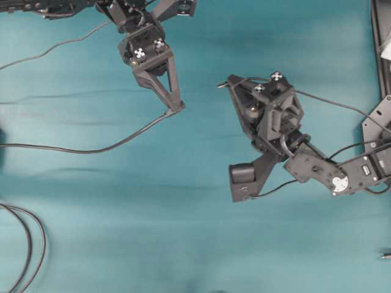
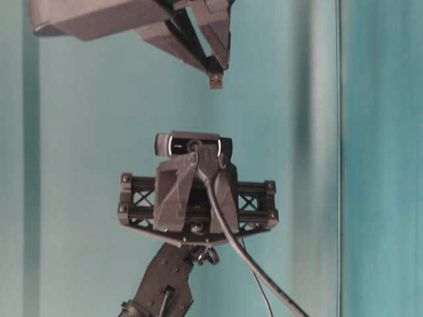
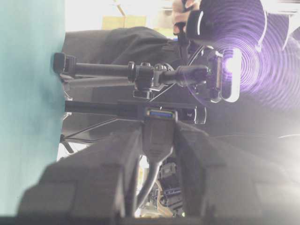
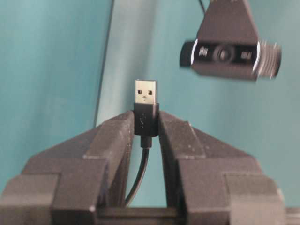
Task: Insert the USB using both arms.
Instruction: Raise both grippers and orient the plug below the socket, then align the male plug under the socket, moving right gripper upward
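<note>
My right gripper (image 1: pixel 225 85) is shut on the USB (image 4: pixel 146 92). Its silvery plug tip sticks out past the fingertips (image 4: pixel 165 123), and its thin dark cable (image 4: pixel 138 176) hangs back between the fingers. In the overhead view the plug (image 1: pixel 220 85) is held above the teal table. My left gripper (image 1: pixel 178 108) is shut on a dark connector (image 3: pixel 159 123) with a blue-lined opening, whose thin cable (image 1: pixel 91 149) trails left. The two connectors are apart, the plug up and to the right of the dark connector. In the table-level view the plug (image 2: pixel 215 80) hangs from the upper fingers.
Thick black looped cables (image 1: pixel 27 244) lie at the front left. A dark frame (image 1: pixel 377 49) runs along the right edge, and a small object (image 1: pixel 385 256) sits at the lower right. The left wrist view faces a tripod (image 3: pixel 108 70) and a bright lamp (image 3: pixel 232 75).
</note>
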Controlling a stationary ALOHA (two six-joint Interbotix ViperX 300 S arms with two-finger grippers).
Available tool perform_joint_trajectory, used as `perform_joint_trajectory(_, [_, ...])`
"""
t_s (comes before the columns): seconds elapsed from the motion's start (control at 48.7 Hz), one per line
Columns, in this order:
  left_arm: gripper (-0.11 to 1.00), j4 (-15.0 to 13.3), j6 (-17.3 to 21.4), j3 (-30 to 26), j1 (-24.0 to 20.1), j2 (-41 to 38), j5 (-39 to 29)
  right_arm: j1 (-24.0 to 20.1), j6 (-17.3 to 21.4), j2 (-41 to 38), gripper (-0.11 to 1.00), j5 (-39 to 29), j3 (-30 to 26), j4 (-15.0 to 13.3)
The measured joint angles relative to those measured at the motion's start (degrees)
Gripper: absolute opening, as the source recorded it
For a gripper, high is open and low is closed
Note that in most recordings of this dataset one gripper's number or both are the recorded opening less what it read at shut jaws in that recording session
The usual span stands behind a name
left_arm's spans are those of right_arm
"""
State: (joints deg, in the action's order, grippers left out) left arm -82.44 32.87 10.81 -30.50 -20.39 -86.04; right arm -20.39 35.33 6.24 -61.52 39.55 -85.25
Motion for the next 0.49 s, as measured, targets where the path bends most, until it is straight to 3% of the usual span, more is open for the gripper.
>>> perform_joint_trajectory(0.493, [0.22, 0.0, -0.09, -0.79, 0.7, -0.53, 0.79, 0.0, -1.76, -1.76, 0.21, 1.49, -2.55, 0.0])
